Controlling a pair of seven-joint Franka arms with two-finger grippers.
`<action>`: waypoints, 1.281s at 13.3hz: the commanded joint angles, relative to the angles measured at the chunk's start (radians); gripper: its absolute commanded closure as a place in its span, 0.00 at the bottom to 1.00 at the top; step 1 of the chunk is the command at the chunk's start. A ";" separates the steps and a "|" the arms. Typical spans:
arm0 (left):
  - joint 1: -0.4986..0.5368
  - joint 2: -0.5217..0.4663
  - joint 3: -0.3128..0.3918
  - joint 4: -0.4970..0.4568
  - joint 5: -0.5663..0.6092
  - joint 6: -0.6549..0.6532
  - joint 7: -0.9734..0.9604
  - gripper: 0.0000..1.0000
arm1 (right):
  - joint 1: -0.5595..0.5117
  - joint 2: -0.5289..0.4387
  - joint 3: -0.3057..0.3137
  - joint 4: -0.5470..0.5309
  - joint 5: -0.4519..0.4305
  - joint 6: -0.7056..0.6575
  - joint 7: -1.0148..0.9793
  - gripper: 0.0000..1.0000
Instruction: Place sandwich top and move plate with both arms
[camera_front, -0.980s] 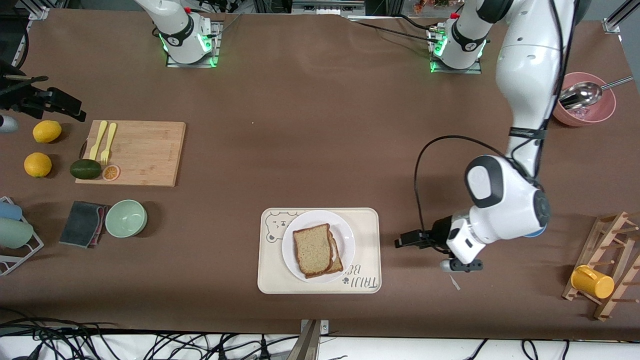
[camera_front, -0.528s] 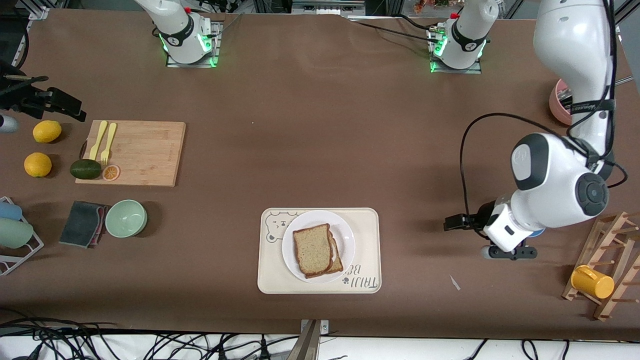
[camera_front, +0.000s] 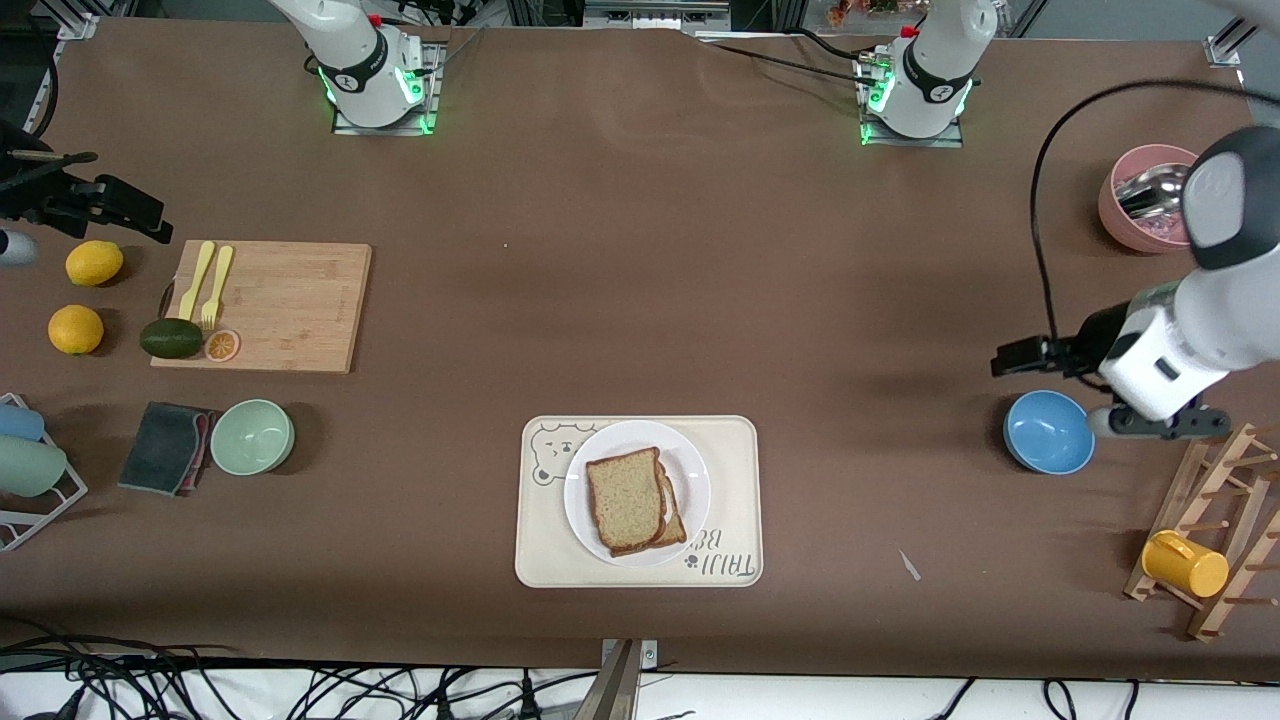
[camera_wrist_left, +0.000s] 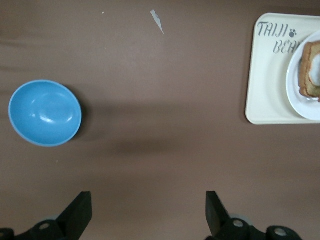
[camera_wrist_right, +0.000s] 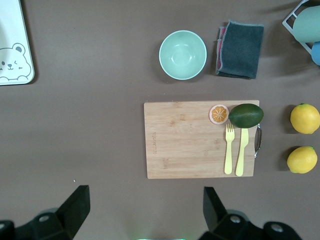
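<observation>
Brown speckled bread, the sandwich top (camera_front: 625, 497), already lies on the lower slice on the plate (camera_front: 690, 470), and the plate sits on the cream tray (camera_front: 735, 500) close to the worktop (camera_front: 640, 250) edge nearest the front camera, about midway along it. What has changed over the last second is the left arm: it has swung away from the tray toward its own end of the worktop and risen, so the left pincer (camera_wrist_left: 148, 212) now hangs released, jaws wide and empty, over bare worktop beside the blue bowl (camera_front: 1048, 431), which its wrist had been covering and which now shows in full. In the left wrist view the tray corner and the plate rim show well apart from the pincer. The right pincer (camera_wrist_right: 145, 210) is likewise released and empty, waiting high over the worktop near the cutting board (camera_wrist_right: 200, 139) toward the right arm's end, with the green bowl (camera_wrist_right: 182, 54) and the 2 lemons (camera_wrist_right: 304, 118) nearby. My reading is that the first step is done, and the retreat looks like a release and clearing move. The plate has not yet been shifted, and with both arms well apart from it, each would have to come back to its rim before the 2-armed move can begin.
</observation>
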 joint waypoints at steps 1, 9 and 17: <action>-0.003 -0.087 -0.008 -0.055 0.032 -0.049 0.013 0.00 | -0.003 -0.013 0.004 -0.011 0.006 -0.004 -0.002 0.00; 0.028 -0.194 -0.007 -0.101 0.031 -0.096 0.021 0.00 | -0.003 -0.013 0.004 -0.011 0.006 -0.004 -0.008 0.00; 0.051 -0.205 -0.047 -0.124 0.190 -0.122 0.024 0.00 | -0.003 -0.013 0.006 -0.011 0.006 -0.002 -0.011 0.00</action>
